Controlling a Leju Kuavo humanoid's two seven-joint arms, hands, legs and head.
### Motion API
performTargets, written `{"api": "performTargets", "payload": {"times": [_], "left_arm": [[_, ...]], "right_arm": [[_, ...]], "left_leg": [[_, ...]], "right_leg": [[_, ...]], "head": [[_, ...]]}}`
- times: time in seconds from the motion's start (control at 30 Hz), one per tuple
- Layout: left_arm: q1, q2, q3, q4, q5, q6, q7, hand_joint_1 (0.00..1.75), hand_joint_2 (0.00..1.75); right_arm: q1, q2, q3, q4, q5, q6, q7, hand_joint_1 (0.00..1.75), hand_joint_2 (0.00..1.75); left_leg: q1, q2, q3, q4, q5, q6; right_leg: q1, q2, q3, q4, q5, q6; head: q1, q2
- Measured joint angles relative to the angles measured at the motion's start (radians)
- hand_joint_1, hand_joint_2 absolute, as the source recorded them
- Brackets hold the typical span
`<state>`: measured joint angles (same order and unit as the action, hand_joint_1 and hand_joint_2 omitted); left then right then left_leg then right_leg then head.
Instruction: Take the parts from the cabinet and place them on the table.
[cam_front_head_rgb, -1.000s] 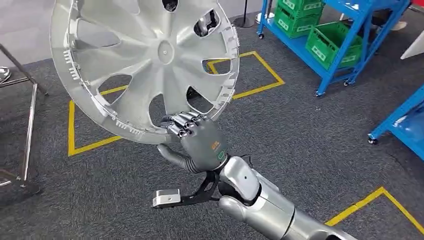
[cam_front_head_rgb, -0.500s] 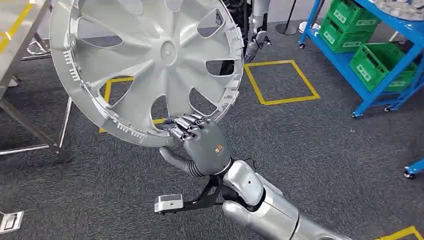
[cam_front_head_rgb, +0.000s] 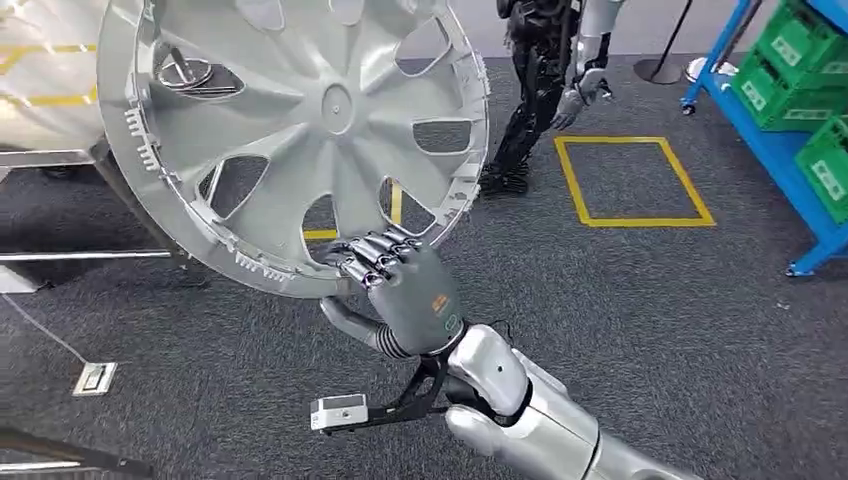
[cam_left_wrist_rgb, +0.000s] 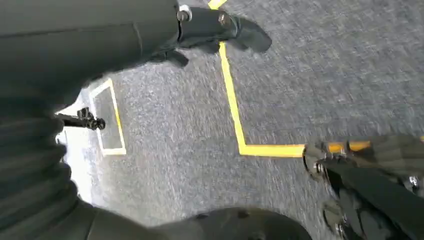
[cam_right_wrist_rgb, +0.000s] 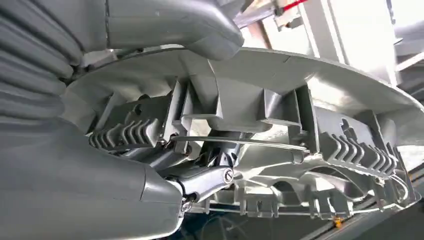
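Wheel cover (cam_front_head_rgb: 300, 120), inner face toward the camera, gripped at its lower rim by right robot hand (cam_front_head_rgb: 405, 285).

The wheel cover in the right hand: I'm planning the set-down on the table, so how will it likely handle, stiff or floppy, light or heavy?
The wheel cover is probably light for its size: thin moulded shell with open windows, and the right hand carries it by the rim alone. Likely fairly stiff, given the ribs behind its rim. Held at one edge, it may swing or tilt.
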<state>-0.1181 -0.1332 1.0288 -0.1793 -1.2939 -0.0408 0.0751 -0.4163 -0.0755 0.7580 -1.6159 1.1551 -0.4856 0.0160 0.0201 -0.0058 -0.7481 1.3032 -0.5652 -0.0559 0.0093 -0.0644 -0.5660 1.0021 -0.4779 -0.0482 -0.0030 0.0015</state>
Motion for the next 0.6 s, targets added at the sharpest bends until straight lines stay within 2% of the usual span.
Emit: {"api": "performTargets", "payload": {"times": [0.03, 0.07, 0.1, 0.13, 0.17, 0.27, 0.3, 0.33, 0.37, 0.4, 0.43, 0.47, 0.5, 0.53, 0.57, 0.6], "left_arm": [[0.000, 0.001, 0.000, 0.000, -0.002, 0.000, 0.000, 0.00, 1.75], [0.000, 0.002, 0.000, 0.000, -0.003, 0.000, 0.001, 0.00, 1.75], [-0.001, 0.002, 0.000, 0.000, -0.003, 0.000, 0.001, 0.00, 1.75], [-0.003, -0.007, 0.000, 0.000, -0.004, 0.000, 0.002, 0.00, 1.75], [-0.006, -0.002, 0.000, -0.002, -0.003, 0.000, 0.002, 0.00, 1.75], [-0.006, -0.001, 0.000, -0.002, 0.001, 0.000, 0.004, 0.00, 1.75], [-0.006, -0.001, 0.000, -0.002, 0.002, 0.000, 0.005, 0.00, 1.75], [-0.005, -0.001, 0.000, -0.002, 0.004, 0.000, 0.008, 0.00, 1.75], [-0.008, -0.001, 0.000, -0.002, 0.004, 0.000, 0.008, 0.00, 1.75], [-0.010, -0.001, 0.000, -0.002, 0.005, 0.000, 0.008, 0.00, 1.75], [-0.010, -0.001, 0.000, -0.002, 0.005, 0.000, 0.008, 0.00, 1.75], [-0.010, -0.001, 0.000, -0.002, 0.005, 0.000, 0.008, 0.00, 1.75], [-0.009, -0.001, 0.000, -0.002, 0.006, 0.000, 0.008, 0.00, 1.75], [-0.009, -0.001, 0.000, -0.002, 0.006, 0.000, 0.008, 0.00, 1.75], [-0.009, -0.001, 0.000, -0.002, 0.006, 0.000, 0.008, 0.00, 1.75], [-0.010, -0.001, 0.000, -0.002, 0.006, 0.000, 0.007, 0.00, 1.75]], "right_arm": [[0.003, 0.000, 0.000, 0.000, 0.002, 0.000, 0.001, 1.75, 1.75], [0.004, 0.000, -0.001, 0.000, 0.003, 0.000, 0.001, 1.75, 1.75], [0.004, 0.000, -0.001, 0.000, 0.005, 0.000, 0.001, 1.75, 1.75], [0.004, 0.000, -0.001, 0.000, 0.006, -0.001, 0.001, 1.75, 1.75], [0.004, -0.001, -0.004, -0.002, 0.007, -0.001, 0.000, 1.75, 1.75], [0.004, 0.000, -0.008, -0.003, 0.010, 0.002, 0.000, 1.75, 1.75], [0.003, 0.000, -0.012, -0.004, 0.010, 0.003, -0.001, 1.75, 1.75], [0.003, 0.000, -0.014, -0.004, 0.010, 0.005, -0.003, 1.75, 1.75], [0.004, -0.002, -0.015, -0.004, 0.010, 0.006, -0.002, 1.75, 1.75], [0.004, -0.003, -0.017, -0.004, 0.010, 0.007, -0.002, 1.75, 1.75], [0.004, -0.004, -0.017, -0.004, 0.010, 0.008, -0.002, 1.75, 1.75], [0.005, -0.005, -0.017, -0.003, 0.010, 0.009, -0.002, 1.75, 1.75], [0.005, -0.006, -0.017, -0.003, 0.010, 0.011, -0.002, 1.75, 1.75], [0.004, -0.006, -0.017, -0.003, 0.010, 0.011, -0.002, 1.75, 1.75], [0.003, -0.006, -0.018, -0.003, 0.010, 0.011, -0.002, 1.75, 1.75], [0.001, -0.006, -0.018, -0.003, 0.010, 0.011, -0.003, 1.75, 1.75]], "left_leg": [[0.003, 0.008, 0.037, -0.069, 0.038, -0.004], [0.005, 0.024, 0.088, -0.160, 0.077, -0.008], [0.006, 0.066, 0.142, -0.252, 0.107, -0.013], [0.001, 0.100, 0.152, -0.264, 0.095, -0.001], [0.004, 0.081, 0.145, -0.265, 0.100, 0.017], [-0.002, 0.044, 0.139, -0.265, 0.101, 0.038], [0.003, 0.031, 0.141, -0.268, 0.105, 0.044], [0.005, 0.020, 0.140, -0.268, 0.106, 0.049], [0.005, 0.010, 0.138, -0.268, 0.108, 0.054], [0.004, -0.006, 0.136, -0.268, 0.109, 0.057], [0.002, -0.022, 0.134, -0.267, 0.110, 0.058], [0.001, -0.037, 0.134, -0.267, 0.110, 0.059], [0.000, -0.053, 0.135, -0.267, 0.111, 0.058], [0.000, -0.068, 0.135, -0.267, 0.112, 0.057], [0.000, -0.084, 0.135, -0.266, 0.113, 0.055], [0.001, -0.097, 0.135, -0.266, 0.114, 0.052]], "right_leg": [[-0.003, -0.013, 0.000, 0.003, -0.003, 0.004], [-0.006, -0.025, 0.000, 0.008, -0.007, 0.010], [-0.007, -0.035, 0.000, 0.018, -0.013, 0.018], [0.002, -0.042, -0.003, 0.025, -0.022, 0.027], [0.003, -0.052, -0.002, 0.028, -0.025, 0.032], [-0.001, -0.085, 0.007, 0.027, -0.029, 0.047], [-0.009, -0.053, 0.008, 0.038, -0.040, 0.058], [-0.012, 0.006, -0.007, 0.076, -0.070, 0.062], [-0.014, 0.039, -0.039, 0.145, -0.110, 0.065], [-0.014, 0.054, -0.083, 0.234, -0.149, 0.066], [-0.014, 0.058, -0.123, 0.310, -0.174, 0.065], [-0.014, 0.058, -0.145, 0.348, -0.174, 0.063], [-0.014, 0.060, -0.142, 0.333, -0.152, 0.059], [-0.014, 0.063, -0.120, 0.277, -0.113, 0.054], [-0.014, 0.072, -0.082, 0.194, -0.067, 0.048], [-0.014, 0.098, -0.039, 0.103, -0.024, 0.042]], "head": [[0.000, 0.000], [0.000, 0.000], [0.000, 0.000], [-0.003, 0.000], [0.004, 0.000], [0.005, 0.000], [0.007, 0.000], [0.007, 0.000], [0.011, 0.000], [0.013, 0.000], [0.013, 0.000], [0.013, 0.000], [0.013, 0.000], [0.013, 0.000], [0.013, 0.000], [0.013, 0.000]]}}
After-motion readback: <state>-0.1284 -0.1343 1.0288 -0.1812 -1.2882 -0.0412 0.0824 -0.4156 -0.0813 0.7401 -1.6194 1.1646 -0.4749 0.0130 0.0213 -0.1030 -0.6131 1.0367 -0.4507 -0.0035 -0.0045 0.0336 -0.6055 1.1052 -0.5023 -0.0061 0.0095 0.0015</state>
